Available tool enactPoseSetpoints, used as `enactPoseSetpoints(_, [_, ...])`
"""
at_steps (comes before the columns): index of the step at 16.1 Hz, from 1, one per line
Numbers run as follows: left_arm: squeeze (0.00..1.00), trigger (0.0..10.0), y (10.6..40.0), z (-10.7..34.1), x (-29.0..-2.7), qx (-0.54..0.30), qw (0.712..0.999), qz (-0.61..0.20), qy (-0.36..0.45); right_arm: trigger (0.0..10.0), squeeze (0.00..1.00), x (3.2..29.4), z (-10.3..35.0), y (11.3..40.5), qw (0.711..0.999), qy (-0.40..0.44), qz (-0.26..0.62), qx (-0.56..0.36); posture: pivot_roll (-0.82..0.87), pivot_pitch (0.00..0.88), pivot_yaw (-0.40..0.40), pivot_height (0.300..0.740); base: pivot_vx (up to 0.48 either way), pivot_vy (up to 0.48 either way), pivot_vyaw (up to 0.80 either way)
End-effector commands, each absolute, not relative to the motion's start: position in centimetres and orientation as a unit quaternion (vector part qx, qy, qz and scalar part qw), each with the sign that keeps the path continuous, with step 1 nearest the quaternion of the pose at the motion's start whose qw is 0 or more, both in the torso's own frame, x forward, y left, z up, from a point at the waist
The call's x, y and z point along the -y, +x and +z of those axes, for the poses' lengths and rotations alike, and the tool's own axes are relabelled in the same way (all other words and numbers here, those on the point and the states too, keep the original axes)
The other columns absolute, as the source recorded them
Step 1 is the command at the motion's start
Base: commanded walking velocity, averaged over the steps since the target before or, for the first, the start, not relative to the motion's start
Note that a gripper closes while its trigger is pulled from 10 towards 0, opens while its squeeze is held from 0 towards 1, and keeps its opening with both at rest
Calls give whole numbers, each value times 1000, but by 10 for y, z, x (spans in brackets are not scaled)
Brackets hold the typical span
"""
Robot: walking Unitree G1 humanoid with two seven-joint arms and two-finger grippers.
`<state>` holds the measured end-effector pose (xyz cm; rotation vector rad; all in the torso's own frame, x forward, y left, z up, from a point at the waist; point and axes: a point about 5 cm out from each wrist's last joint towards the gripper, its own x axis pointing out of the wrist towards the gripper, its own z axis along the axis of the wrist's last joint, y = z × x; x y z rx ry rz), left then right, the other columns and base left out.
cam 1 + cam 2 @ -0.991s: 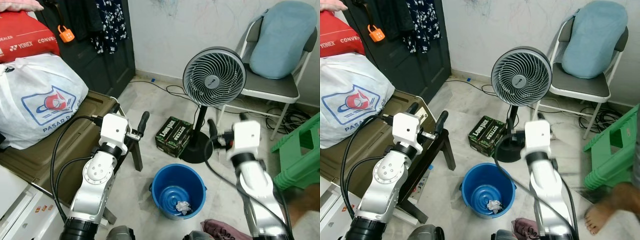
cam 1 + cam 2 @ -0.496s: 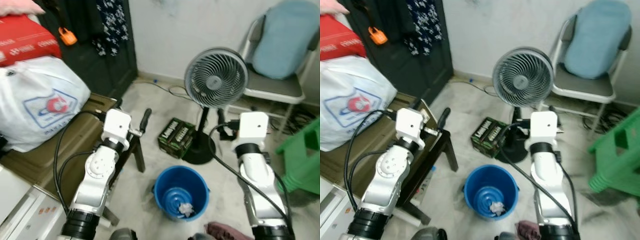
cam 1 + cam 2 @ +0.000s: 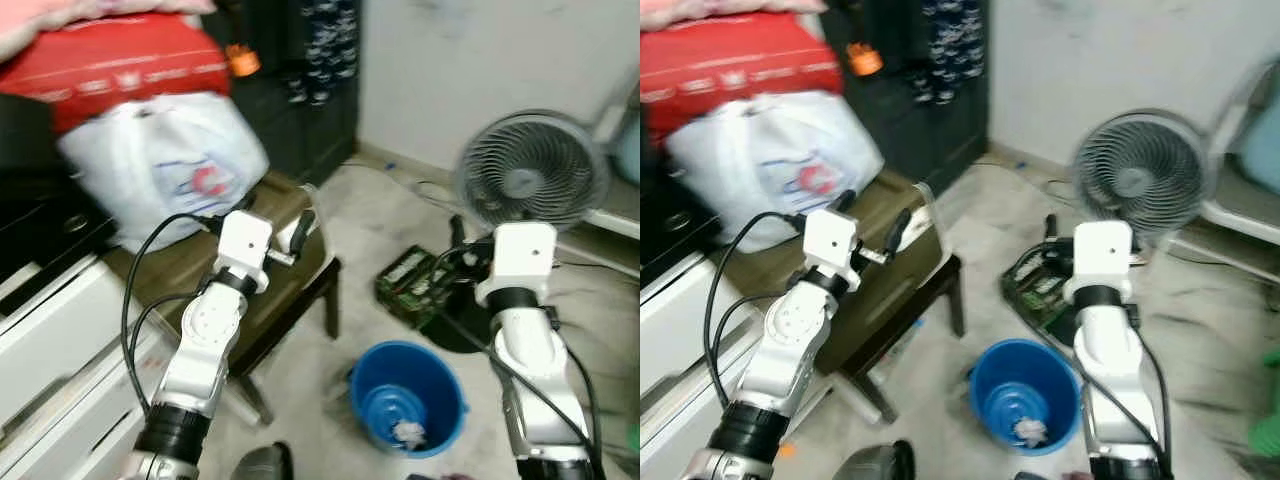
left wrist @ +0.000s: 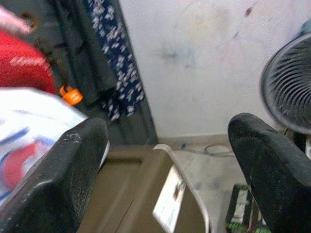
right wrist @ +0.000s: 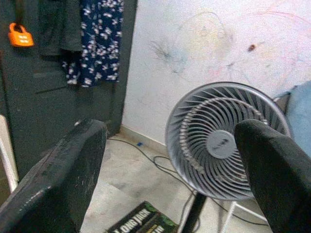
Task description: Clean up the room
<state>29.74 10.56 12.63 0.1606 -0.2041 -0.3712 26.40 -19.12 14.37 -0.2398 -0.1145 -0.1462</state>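
A blue bucket (image 3: 445,378) stands on the pale floor between my two raised arms, with a crumpled white paper wad (image 3: 408,432) at its bottom. My left gripper (image 4: 167,121) is open and holds nothing; it hovers over the brown case (image 3: 190,268) and faces the dark door with hanging clothes. My right gripper (image 5: 167,128) is also open with nothing in it, held above the floor and facing the grey standing fan (image 5: 221,141). A green carton (image 3: 405,283) lies at the fan's foot. The eye views are blurred.
A white plastic bag (image 3: 165,160) and a red bag (image 3: 120,60) are stacked on the brown case at the left. A white drawer unit (image 3: 55,345) stands at the near left. Cables trail on the floor behind the fan (image 3: 530,170). A dark shoe (image 3: 262,465) lies by my feet.
The camera has swung left, so everything shifted right and the chair and green stool partly left the picture. Both arms stay raised with the grippers open.
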Motion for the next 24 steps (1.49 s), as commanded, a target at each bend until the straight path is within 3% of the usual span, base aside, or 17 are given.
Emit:
enactPoseSetpoints(1, [0, 10000, 299, 125, -107, 99, 974, -186, 85, 10000, 0, 194, 148, 262, 987, -121, -85, 63, -211, 0, 96, 740, 0, 0, 800])
enactPoseSetpoints(4, [0, 10000, 297, 123, -110, 98, 975, -181, 86, 10000, 0, 194, 140, 257, 988, -118, -90, 51, -170, 0, 87, 740, 0, 0, 800])
enactPoseSetpoints(6, [0, 10000, 292, 123, -125, 91, 980, -154, 88, 10000, 0, 174, 136, 266, 991, -112, -47, 48, -121, 0, 43, 740, 0, 0, 800])
enactPoseSetpoints(9, [0, 10000, 282, 117, -137, 88, 985, -112, 93, 10000, 0, 173, 140, 278, 992, -113, -21, 49, -74, 0, -19, 740, 0, 0, 800])
enactPoseSetpoints(11, [0, 10000, 277, 113, -139, 81, 988, -96, 90, 10000, 0, 172, 138, 278, 993, -111, -14, 46, -56, 0, -20, 740, 0, 0, 800])
enactPoseSetpoints(13, [0, 10000, 250, 88, -146, 40, 991, -76, 103, 10000, 0, 162, 118, 276, 995, -101, -4, 27, -37, 0, -5, 740, 0, 0, 800])
enactPoseSetpoints(17, [0, 10000, 254, 109, -163, 55, 989, -52, 131, 10000, 0, 163, 118, 275, 996, -80, -8, 24, 8, 0, -16, 740, 0, 0, 800])
enactPoseSetpoints(18, [0, 10000, 251, 109, -159, 53, 989, -91, 108, 10000, 0, 163, 111, 273, 997, -70, -1, 17, -2, 0, 0, 740, 0, 0, 800])
enactPoseSetpoints(22, [0, 10000, 228, 96, -153, 31, 990, -72, 114, 10000, 0, 162, 103, 253, 997, -75, 8, 8, -53, 0, 4, 740, 0, 0, 800])
enactPoseSetpoints(24, [0, 10000, 214, 85, -171, -10, 995, -47, 88, 10000, 0, 170, 96, 236, 998, -67, 1, -12, -75, 0, 13, 740, 0, 0, 800])
